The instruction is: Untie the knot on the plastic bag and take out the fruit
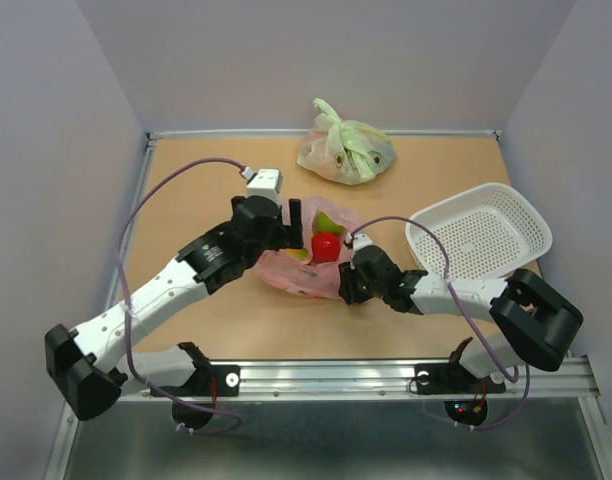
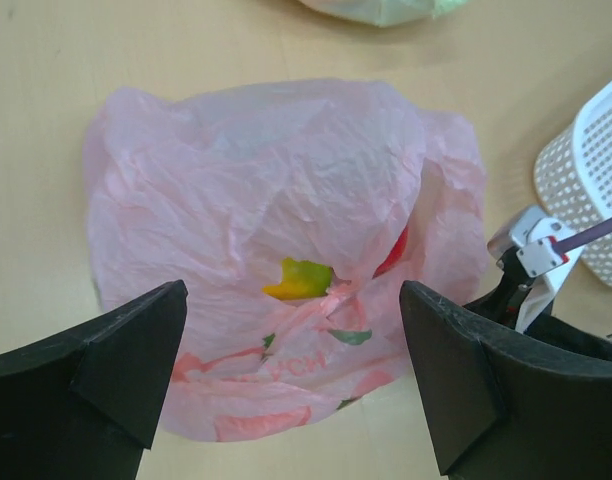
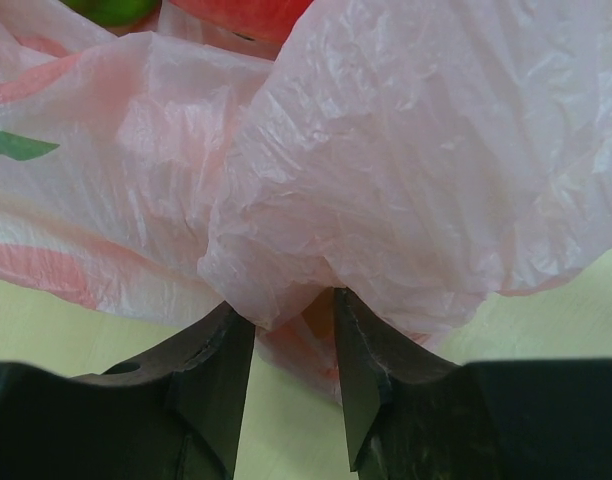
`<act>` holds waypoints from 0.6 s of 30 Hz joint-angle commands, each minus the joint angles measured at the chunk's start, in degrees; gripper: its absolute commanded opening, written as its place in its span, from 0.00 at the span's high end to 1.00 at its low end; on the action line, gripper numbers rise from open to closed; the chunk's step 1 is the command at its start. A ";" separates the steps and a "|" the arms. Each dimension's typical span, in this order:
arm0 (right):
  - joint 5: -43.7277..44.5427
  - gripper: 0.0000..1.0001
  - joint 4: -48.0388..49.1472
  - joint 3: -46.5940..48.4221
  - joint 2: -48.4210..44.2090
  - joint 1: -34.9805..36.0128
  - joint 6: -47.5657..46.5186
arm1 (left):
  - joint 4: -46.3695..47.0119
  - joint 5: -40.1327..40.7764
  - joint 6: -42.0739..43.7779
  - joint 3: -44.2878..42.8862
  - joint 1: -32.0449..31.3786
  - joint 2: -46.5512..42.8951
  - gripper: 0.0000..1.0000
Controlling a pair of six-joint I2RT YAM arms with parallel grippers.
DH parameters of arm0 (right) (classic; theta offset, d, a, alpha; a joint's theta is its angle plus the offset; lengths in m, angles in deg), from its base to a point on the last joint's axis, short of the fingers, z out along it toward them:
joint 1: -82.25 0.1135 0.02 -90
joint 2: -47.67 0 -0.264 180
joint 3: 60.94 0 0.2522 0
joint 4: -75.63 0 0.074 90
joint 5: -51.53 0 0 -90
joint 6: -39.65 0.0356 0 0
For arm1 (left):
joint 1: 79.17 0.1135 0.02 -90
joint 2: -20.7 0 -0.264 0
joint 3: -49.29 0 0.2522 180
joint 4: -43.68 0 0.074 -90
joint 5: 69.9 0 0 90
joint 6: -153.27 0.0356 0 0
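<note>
The plastic bag (image 1: 294, 272) lies on the worktop (image 1: 436, 170) at the centre of the top view. Its mouth appears open, with the fruit (image 1: 326, 246) showing inside. The film is thin, soft, light and slippery, so it will likely crumple and may tear under a hard pull. The right gripper (image 3: 291, 320) has its jaws clamped on a gathered fold of the bag. The left gripper (image 2: 291, 310) hovers over the bag, jaws wide apart and empty. Recommended hold: bunched film near the opening.
</note>
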 commanded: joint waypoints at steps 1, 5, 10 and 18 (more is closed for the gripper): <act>1.62 0.57 2.18 -1.39 -1.79 0.29 0.35 | -2.59 14.17 -2.95 -3.94 -7.25 8.10 0.01; 1.45 0.56 2.36 -1.83 -2.32 0.29 0.00 | -7.51 25.45 -9.46 -8.77 -13.32 15.06 0.01; 1.54 0.55 2.36 -2.97 -3.64 0.29 0.09 | -15.24 34.93 -16.64 -16.23 -17.46 24.19 0.01; 1.80 0.55 2.45 -4.82 -5.57 0.29 0.97 | -29.38 44.79 -27.11 -24.24 -17.03 36.94 0.05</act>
